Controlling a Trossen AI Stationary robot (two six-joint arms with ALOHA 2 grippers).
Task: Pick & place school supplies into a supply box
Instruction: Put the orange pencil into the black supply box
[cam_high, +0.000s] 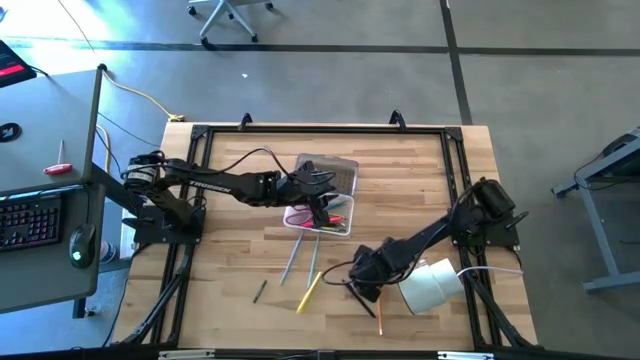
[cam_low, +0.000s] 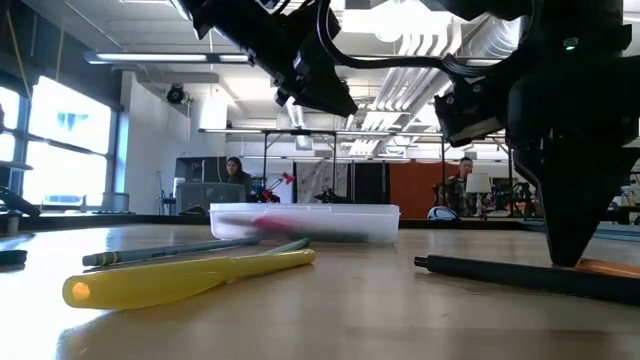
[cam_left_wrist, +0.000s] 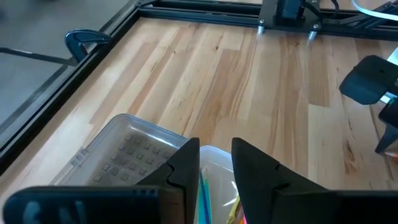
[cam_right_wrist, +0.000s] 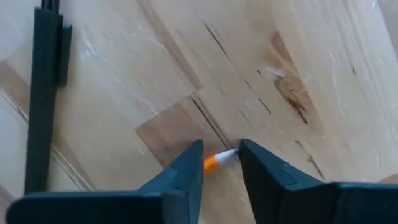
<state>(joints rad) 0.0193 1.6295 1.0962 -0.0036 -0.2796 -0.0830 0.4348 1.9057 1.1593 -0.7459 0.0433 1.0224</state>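
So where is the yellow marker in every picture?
High view: the yellow marker lies near the table's front edge, in front of the clear box.
Low view: it lies closest to the camera, with the box behind it.
Left wrist view: not in it.
Right wrist view: not in it.
Shared landmark: the clear box.

The desk (cam_high: 230, 260) is light wood with dark streaks and a knot, smooth with a soft shine. A black metal frame (cam_high: 320, 128) runs around its edge. The supply box (cam_left_wrist: 214, 163) is clear plastic, and its lid (cam_left_wrist: 124, 152) has a bumpy pattern of small squares. The yellow marker (cam_low: 190, 278) looks like smooth, glossy plastic. The black pen (cam_low: 520, 274) beside it is dull, not shiny. The left end effector (cam_left_wrist: 216, 174) and the right end effector (cam_right_wrist: 221, 171) have dark, matt fingers. The white roll (cam_high: 430, 285) looks smooth.
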